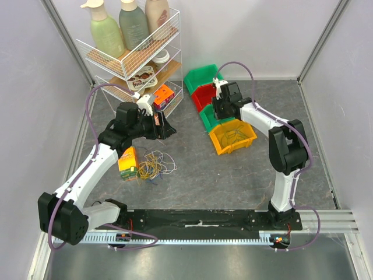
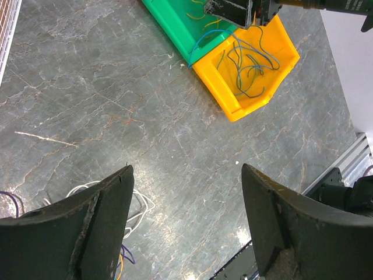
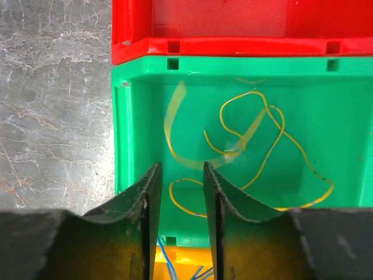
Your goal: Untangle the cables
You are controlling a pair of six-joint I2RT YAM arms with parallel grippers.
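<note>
At the far left corner of the grey marbled table (image 1: 233,175) a white wire rack (image 1: 170,35) holds three pump bottles, their tops cut off by the picture's edge. A white pouch (image 1: 141,77) on its middle shelf bears lettering that seems to begin "fruit"; the rest is too small to read. The print on the yellow-orange carton (image 1: 128,162) near the left edge cannot be read either. Just right of the carton lies the loose tangle of yellow, white and purple cables (image 1: 154,165), partly hidden by the fingers in the left wrist view. The left gripper (image 2: 186,175) hovers over bare table, fingers wide apart, holding nothing. Towards the far edge, right of centre, stands a row of plastic bins: green, red, then a green bin (image 3: 125,146) of thin yellow wires (image 3: 271,131) and a yellow bin (image 2: 210,79) of blue wires (image 2: 247,64). The right gripper (image 3: 182,169) hangs over that green bin, fingers nearly together with a narrow gap, nothing visibly pinched.
</note>
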